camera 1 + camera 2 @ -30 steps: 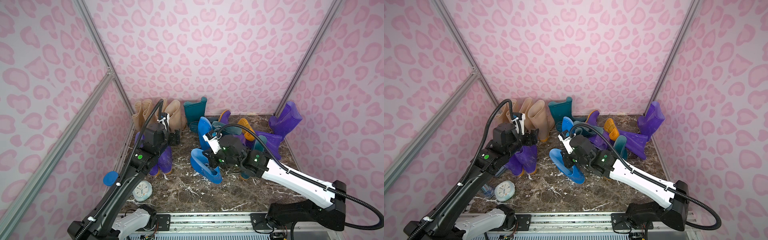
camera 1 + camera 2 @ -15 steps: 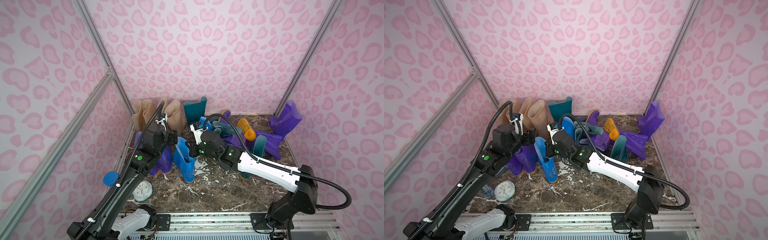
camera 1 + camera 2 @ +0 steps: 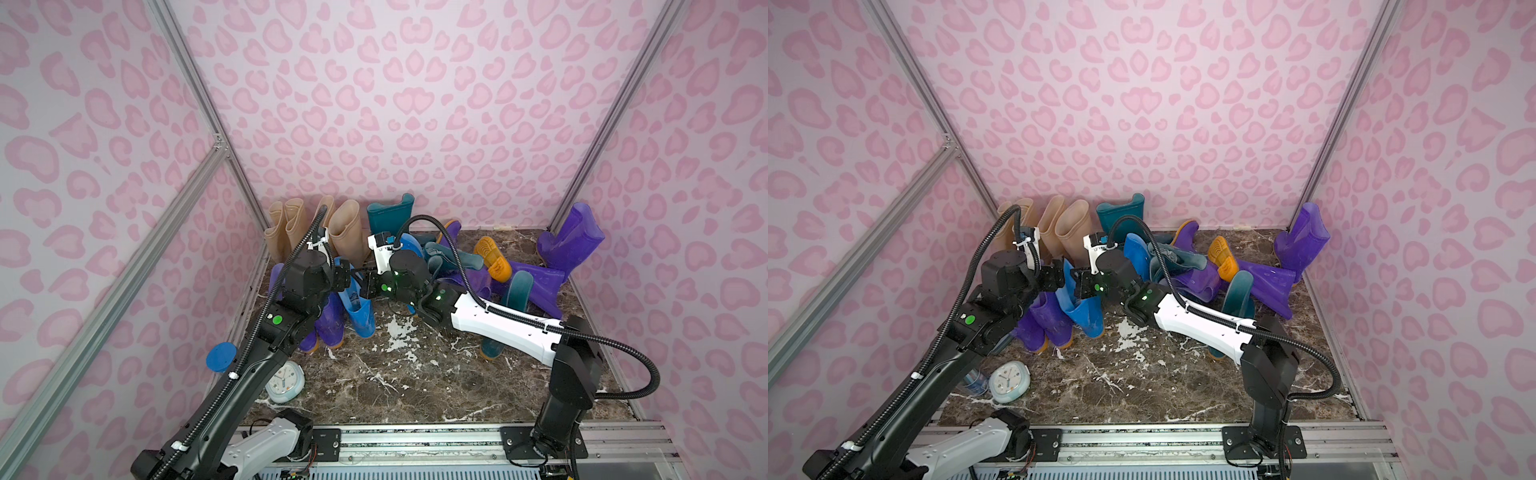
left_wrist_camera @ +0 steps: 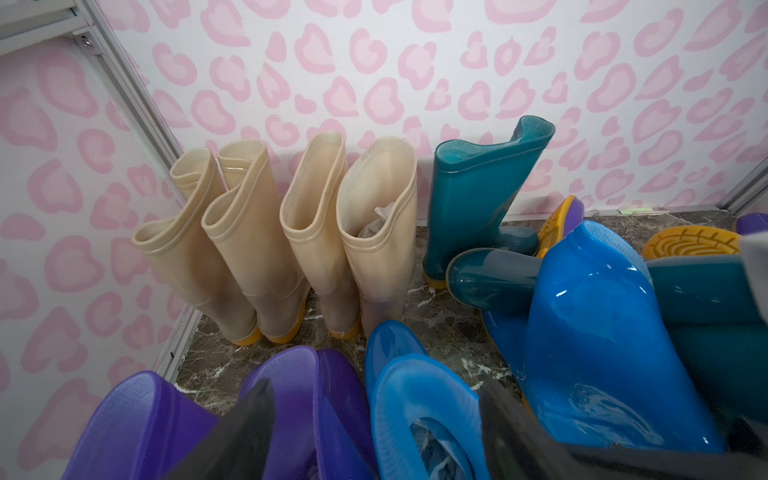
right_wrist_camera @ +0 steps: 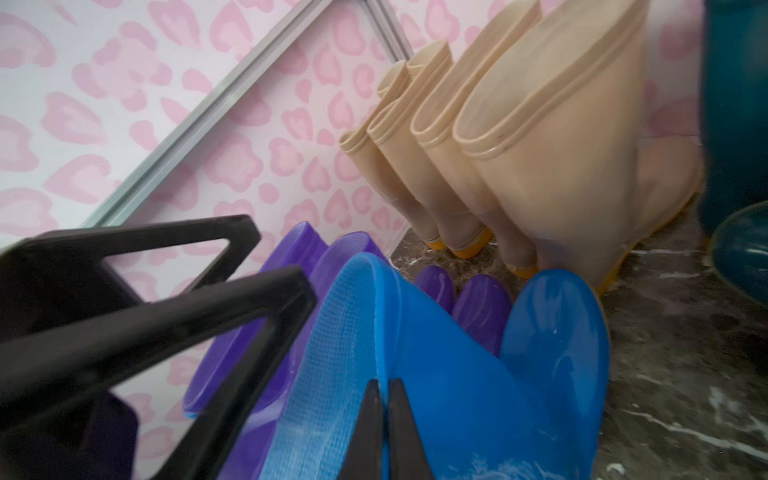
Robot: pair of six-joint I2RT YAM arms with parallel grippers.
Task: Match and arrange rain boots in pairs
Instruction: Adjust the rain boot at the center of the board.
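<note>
On the marble floor [image 3: 415,374], we have a blue boot [image 3: 359,316] upright beside the purple pair [image 3: 328,320]. Our right gripper [image 5: 384,384] is pinched on its cuff, and the left gripper [image 4: 374,386] is spread apart alongside. Placing seems underway; next, release gently and fetch its mate [image 4: 602,332].

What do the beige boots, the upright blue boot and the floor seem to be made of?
Beige boots: probably soft PVC or rubber, opaque, fairly matte; no light shows through the shafts.
Blue boot: likely the same, glossy; bright highlights, woven lining inside.
Floor: looks like smooth dark marble or imitation; white veins.
</note>
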